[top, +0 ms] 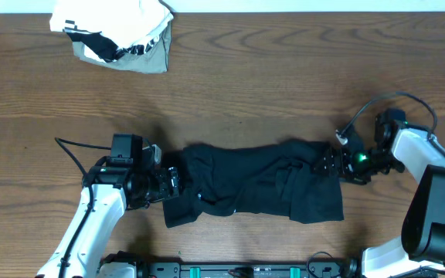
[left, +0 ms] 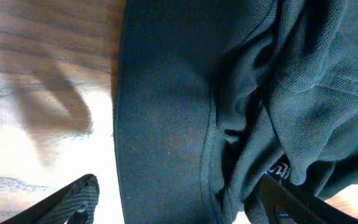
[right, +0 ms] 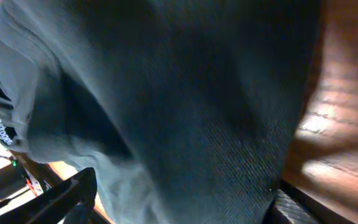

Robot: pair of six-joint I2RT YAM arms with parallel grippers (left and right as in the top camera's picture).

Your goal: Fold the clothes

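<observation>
Overhead view: garment lies by the bench's front edge as a rumpled band, folding likely unfinished. Both the left end effector and right end effector are released at its ends.

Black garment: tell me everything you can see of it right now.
The black garment is soft, finely knitted-looking fabric. It lies crumpled and partly folded in a rough band across the wooden table, near the front edge. Seams and a small white printed logo show in the wrist views. The left pincer sits at one end and the right pincer at the other, both open around the fabric.
</observation>
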